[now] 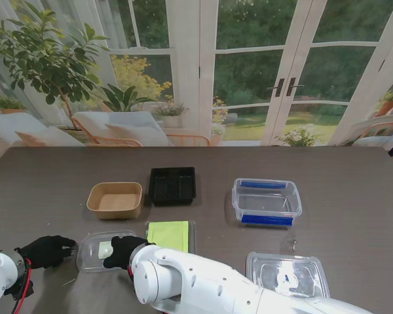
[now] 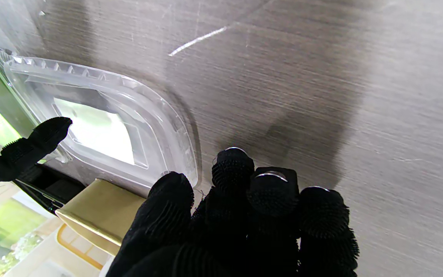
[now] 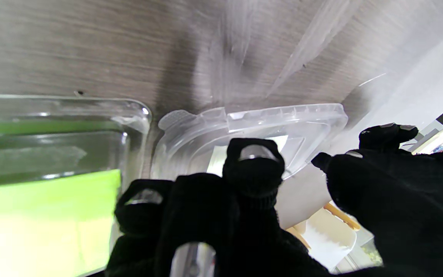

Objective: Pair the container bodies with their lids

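Two black-gloved hands meet at one small clear lid [image 1: 95, 250] lying near my edge of the grey table [image 1: 354, 196]. No brand or writing can be read anywhere; the lid carries only a pale blank label at its middle. The right hand [image 1: 122, 251] rests on the lid's right side, fingers curled over its rim, though whether it truly grips cannot be told. The left hand [image 1: 47, 250] sits just beside the lid's left edge with its fingers bunched together on the table top, holding nothing. Just off the lid's right side is a clear box with a lime-green sheet [image 1: 170, 235]. Farther from me stand three bodies, each with nothing in it: a brown paper tray [image 1: 114, 199] on the left, a black compartment tray [image 1: 172, 185] beside it, and a clear box with blue clips [image 1: 266, 201] well to the right. A large clear lid [image 1: 287, 275] lies nearer to me than that box.
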{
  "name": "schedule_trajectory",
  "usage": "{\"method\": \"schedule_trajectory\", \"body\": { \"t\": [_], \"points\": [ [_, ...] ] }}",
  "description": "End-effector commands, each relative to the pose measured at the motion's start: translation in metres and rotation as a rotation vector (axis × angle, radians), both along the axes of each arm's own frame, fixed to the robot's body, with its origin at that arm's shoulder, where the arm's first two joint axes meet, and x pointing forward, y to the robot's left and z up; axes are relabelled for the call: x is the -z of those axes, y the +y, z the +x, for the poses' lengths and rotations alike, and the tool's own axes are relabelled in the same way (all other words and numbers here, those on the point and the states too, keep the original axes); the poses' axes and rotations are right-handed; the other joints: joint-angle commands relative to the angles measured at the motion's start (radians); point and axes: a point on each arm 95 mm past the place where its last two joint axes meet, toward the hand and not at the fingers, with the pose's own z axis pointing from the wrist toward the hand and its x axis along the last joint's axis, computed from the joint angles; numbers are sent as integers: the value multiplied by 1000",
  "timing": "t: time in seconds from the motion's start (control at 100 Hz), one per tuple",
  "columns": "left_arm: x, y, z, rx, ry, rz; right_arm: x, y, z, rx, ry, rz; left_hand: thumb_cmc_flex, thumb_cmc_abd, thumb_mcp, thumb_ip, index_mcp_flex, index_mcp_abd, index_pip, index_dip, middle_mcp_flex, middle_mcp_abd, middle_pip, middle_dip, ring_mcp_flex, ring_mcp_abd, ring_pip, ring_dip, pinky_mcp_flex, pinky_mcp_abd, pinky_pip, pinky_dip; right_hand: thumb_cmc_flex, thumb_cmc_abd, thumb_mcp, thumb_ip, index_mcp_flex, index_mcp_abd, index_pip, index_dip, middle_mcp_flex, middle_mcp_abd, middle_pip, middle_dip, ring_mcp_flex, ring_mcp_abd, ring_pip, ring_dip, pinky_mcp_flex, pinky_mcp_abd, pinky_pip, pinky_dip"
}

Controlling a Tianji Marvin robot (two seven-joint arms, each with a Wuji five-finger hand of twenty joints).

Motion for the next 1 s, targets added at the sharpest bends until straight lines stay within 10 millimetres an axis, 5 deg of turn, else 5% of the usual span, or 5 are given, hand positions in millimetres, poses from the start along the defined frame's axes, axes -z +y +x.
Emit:
{"method": "schedule_trajectory", "body": {
  "t": [0.0,0.52,0.99],
  "points": [
    [0,-3,-2,3,4,-10,-2,3,-3,-7,-1,7,3,55,-16,29,1,6,-5,-8,4,15,1,-2,10,-6,3,-3,2,13,23,1,-35,15,-14,25,15,0,17,7,97,55,38,-3,9,-137,72,4,610,-42,197,-14],
    [-26,-26,0,68,-28,-76,-16,-6,10,30,-28,12,-4,60,-16,30,66,10,15,0,54,-4,28,4,74,-28,38,-15,72,18,75,-10,-35,14,-16,19,29,-11,8,5,97,58,37,-4,9,-137,72,1,610,-38,197,-16],
    [-19,-26,0,90,73,-71,-13,-14,17,49,-23,-5,-3,64,-16,30,72,8,15,2,51,3,21,2,65,-18,35,-25,59,21,73,-27,-35,14,-16,17,39,-17,3,6,97,58,37,-4,9,-133,72,-1,610,-37,197,-17]
  ]
}}
